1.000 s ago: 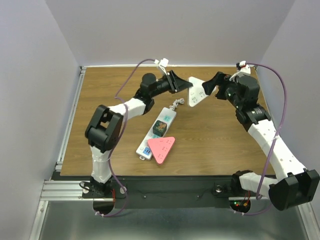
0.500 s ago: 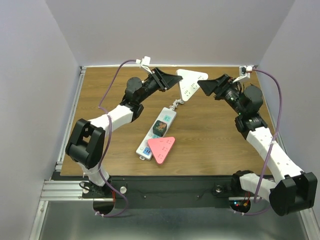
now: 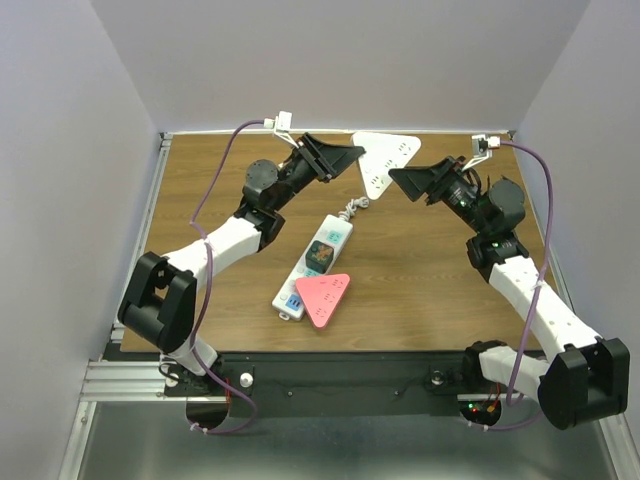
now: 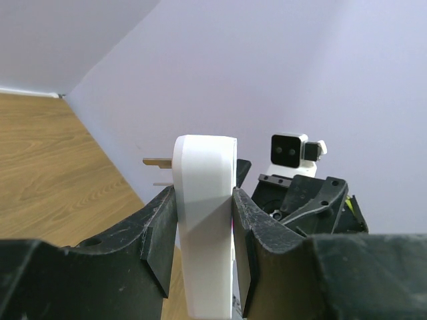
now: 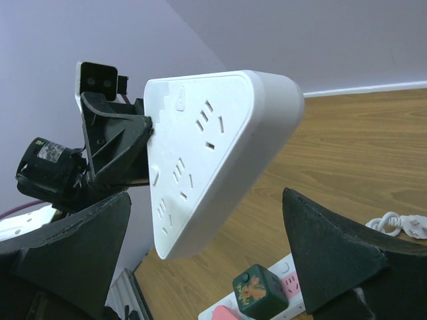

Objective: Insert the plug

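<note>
Plug [image 3: 385, 158], white and triangular, hangs in the upper middle of the top view, clamped at one edge by the left gripper [image 3: 348, 160]. Right gripper [image 3: 408, 181] stands spread wide just beside it. Strip [image 3: 320, 255] lies mid-frame on the table [image 3: 450, 300].

The counter [image 3: 430, 290] is lit brightly and evenly, only faint shadows are cast, and wrist-view foregrounds are blurred.

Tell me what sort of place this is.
Most likely a robotics lab test cell: a wooden table boxed in by plain blank walls and edged with an aluminium rail, two robot arms bolted at its near edge, and a power strip laid out as a practice prop.
</note>
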Robot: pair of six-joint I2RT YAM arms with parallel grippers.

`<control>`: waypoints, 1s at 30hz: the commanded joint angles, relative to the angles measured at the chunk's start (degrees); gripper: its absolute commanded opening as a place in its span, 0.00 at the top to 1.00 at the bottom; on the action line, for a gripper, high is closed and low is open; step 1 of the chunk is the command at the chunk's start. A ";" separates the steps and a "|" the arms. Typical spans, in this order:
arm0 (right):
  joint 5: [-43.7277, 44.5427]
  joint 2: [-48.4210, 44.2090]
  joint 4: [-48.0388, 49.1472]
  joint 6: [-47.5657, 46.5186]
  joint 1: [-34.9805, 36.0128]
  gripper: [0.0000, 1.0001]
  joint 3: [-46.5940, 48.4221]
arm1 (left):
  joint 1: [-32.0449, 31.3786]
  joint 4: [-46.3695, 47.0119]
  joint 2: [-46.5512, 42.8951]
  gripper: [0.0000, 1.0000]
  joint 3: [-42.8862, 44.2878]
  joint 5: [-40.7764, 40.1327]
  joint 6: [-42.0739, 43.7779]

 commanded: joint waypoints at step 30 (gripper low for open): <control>-1.58 -0.52 21.84 6.02 -0.27 0.99 -5.41 | -7.76 18.02 -0.20 0.91 -2.46 -1.00 -8.60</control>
